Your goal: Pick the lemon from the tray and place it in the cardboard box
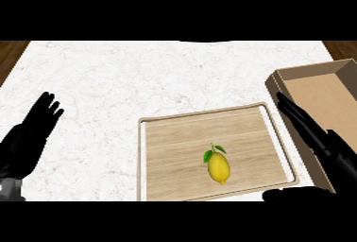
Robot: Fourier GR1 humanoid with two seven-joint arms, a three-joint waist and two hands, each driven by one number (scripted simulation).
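A yellow lemon with green leaves lies on the wooden tray, just below its middle. The open cardboard box stands just right of the tray, reaching the view's right edge. My right hand is open with straight fingers stretched over the box's left wall, right of the lemon and apart from it. Its thumb shows below the tray's lower right corner. My left hand rests open at the left edge, fingers up, far from the tray.
The tray and box sit on a white marble counter. Dark wood shows at the counter's upper left and upper right corners. Bare marble stretches across the far half and between my left hand and the tray.
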